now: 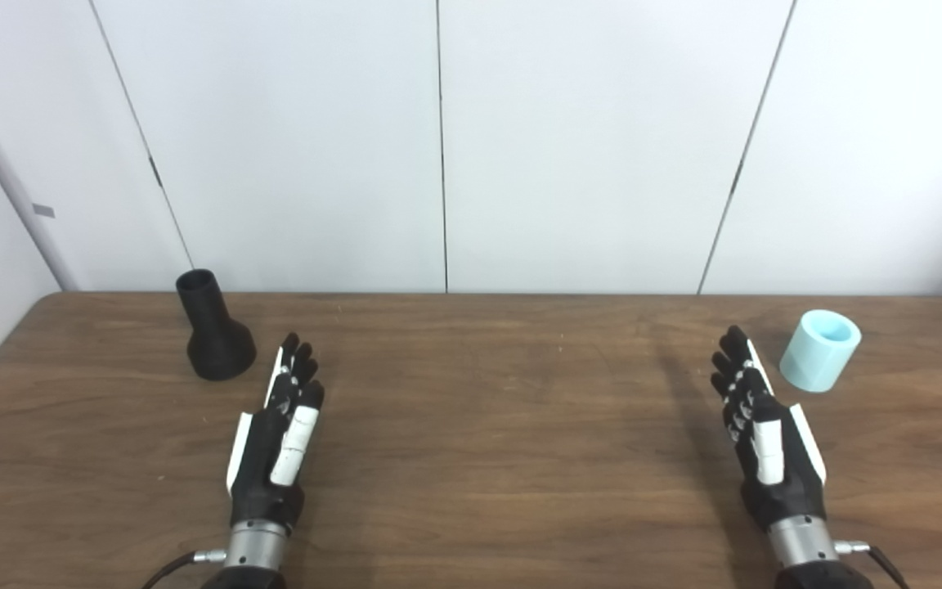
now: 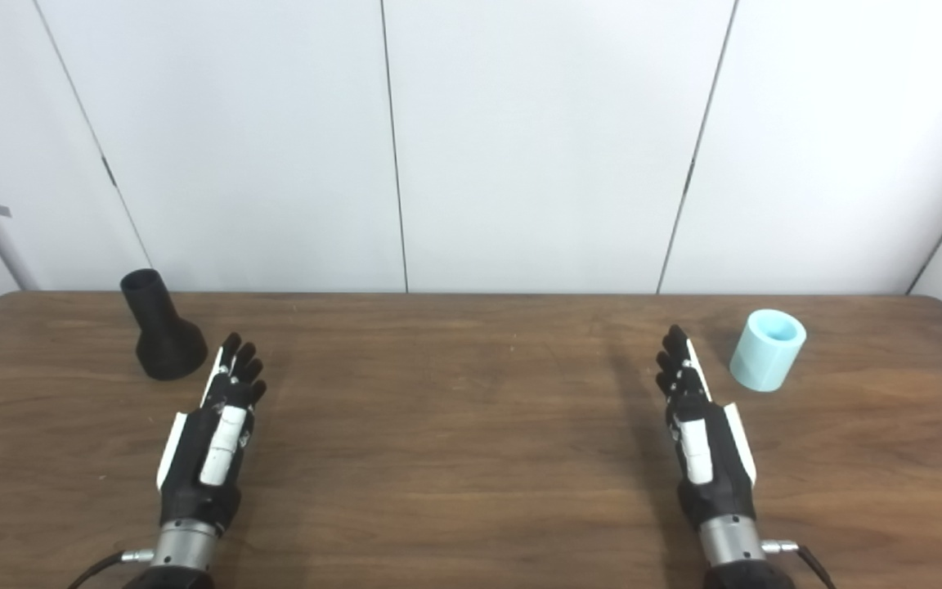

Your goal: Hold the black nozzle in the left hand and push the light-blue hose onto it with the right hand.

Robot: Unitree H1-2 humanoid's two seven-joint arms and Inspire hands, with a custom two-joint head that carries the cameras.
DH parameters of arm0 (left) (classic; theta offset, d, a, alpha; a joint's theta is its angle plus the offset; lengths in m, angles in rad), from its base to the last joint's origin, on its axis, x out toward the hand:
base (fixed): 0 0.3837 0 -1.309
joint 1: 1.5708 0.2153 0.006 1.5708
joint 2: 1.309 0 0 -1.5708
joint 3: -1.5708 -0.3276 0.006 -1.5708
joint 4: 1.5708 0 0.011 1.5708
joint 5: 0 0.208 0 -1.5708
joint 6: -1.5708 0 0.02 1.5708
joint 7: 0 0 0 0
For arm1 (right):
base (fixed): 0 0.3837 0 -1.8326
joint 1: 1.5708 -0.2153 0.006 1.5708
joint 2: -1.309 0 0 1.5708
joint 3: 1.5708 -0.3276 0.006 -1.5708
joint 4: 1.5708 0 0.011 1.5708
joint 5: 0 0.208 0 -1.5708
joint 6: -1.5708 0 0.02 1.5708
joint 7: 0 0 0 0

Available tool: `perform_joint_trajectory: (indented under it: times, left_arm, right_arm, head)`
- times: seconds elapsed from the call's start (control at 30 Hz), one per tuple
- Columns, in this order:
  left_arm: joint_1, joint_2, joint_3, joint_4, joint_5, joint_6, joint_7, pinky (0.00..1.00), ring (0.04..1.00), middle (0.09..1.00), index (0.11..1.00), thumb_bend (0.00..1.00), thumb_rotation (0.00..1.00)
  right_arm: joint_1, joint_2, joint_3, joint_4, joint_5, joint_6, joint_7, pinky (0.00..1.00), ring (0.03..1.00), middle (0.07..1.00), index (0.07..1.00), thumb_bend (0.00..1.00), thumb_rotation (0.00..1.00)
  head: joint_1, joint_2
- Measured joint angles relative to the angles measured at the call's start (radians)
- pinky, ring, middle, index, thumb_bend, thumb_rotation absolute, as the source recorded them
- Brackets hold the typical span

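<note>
A black nozzle (image 1: pixel 211 329) stands upright on the wooden table (image 1: pixel 471 442) at the far left, wide base down and narrow mouth up. My left hand (image 1: pixel 279 429) lies just to its right and nearer me, fingers straight, open and holding nothing. At the far right stands a short light-blue hose piece (image 1: pixel 820 349), a hollow cylinder tilted slightly, open end up. Just left of it and nearer me is my right hand (image 1: pixel 761 429), open with its fingers extended and not touching the hose.
White wall panels (image 1: pixel 438 147) rise directly behind the table's far edge. The table's rounded corners show at far left and far right. Cables leave both wrists at the bottom edge.
</note>
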Motion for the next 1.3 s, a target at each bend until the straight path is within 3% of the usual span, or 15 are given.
perform_joint_trajectory:
  times: [0.7, 0.97, 1.07, 1.3]
  left_arm:
    - [0.001, 0.001, -0.004, 0.001, 0.009, -0.01, -0.005, 1.0, 1.0, 1.0, 1.0, 0.8, 0.78]
    - [-0.002, -0.007, -0.014, 0.011, 0.052, -0.038, 0.007, 1.0, 1.0, 1.0, 1.0, 0.81, 0.79]
    - [-0.008, -0.014, -0.017, 0.016, 0.08, -0.04, 0.024, 1.0, 1.0, 1.0, 1.0, 0.8, 0.79]
    - [-0.019, -0.043, -0.028, 0.029, 0.131, -0.056, 0.058, 1.0, 1.0, 1.0, 1.0, 0.81, 0.8]
  right_arm:
    - [0.003, 0.005, -0.001, -0.006, -0.005, 0.024, -0.002, 1.0, 1.0, 1.0, 1.0, 0.72, 0.98]
    - [-0.003, -0.004, -0.011, 0.014, 0.02, 0.004, 0.02, 1.0, 1.0, 1.0, 1.0, 0.73, 0.98]
    - [-0.015, -0.016, -0.018, 0.036, 0.033, -0.014, 0.027, 1.0, 1.0, 1.0, 1.0, 0.75, 0.98]
    - [-0.049, -0.054, -0.029, 0.097, 0.066, -0.056, 0.056, 1.0, 1.0, 1.0, 1.0, 0.73, 1.0]
  head:
    - [0.023, -0.017]
    - [0.091, -0.041]
    - [0.145, -0.069]
    - [0.19, -0.103]
